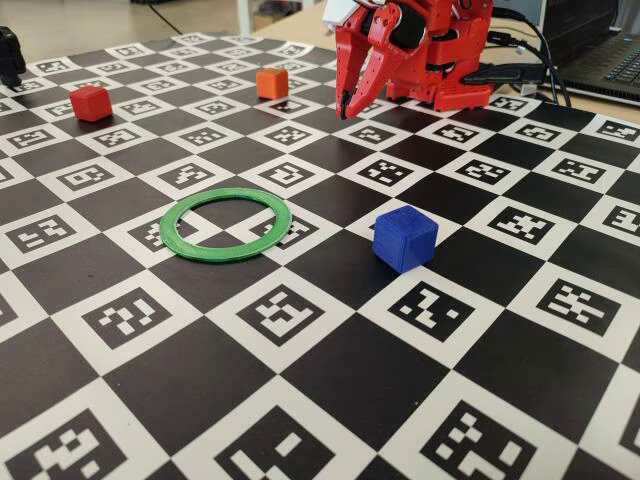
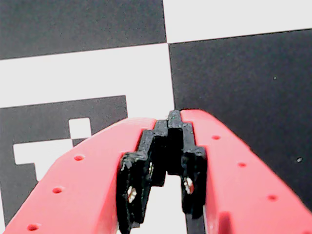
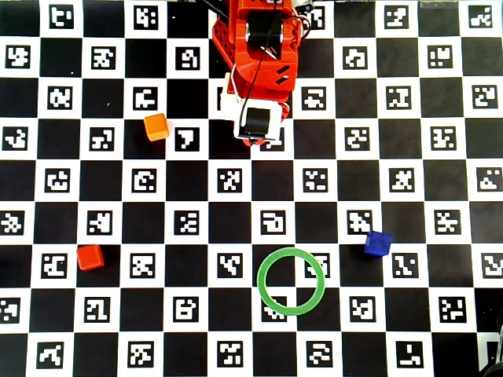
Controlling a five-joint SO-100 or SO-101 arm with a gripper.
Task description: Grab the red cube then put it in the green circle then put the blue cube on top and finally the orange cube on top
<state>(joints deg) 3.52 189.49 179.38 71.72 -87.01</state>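
The red cube [image 1: 90,103] [image 3: 89,257] sits on the checkered mat at the far left of the fixed view. At the back stands the orange cube [image 1: 271,83] [image 3: 156,126]. The green circle [image 1: 222,253] [image 3: 260,281] lies flat mid-mat with nothing inside it. To its right in the fixed view stands the blue cube [image 1: 404,238] [image 3: 378,243]. My red gripper [image 1: 347,105] [image 2: 174,117] hangs near the arm's base, pointing down just above the mat, to the right of the orange cube in the fixed view. It is shut, tips touching, with nothing between them.
The arm's red base [image 3: 259,39] stands at the mat's far edge. A laptop and cables [image 1: 600,60] lie behind the mat at the right of the fixed view. A dark object [image 1: 10,55] stands at the far left edge.
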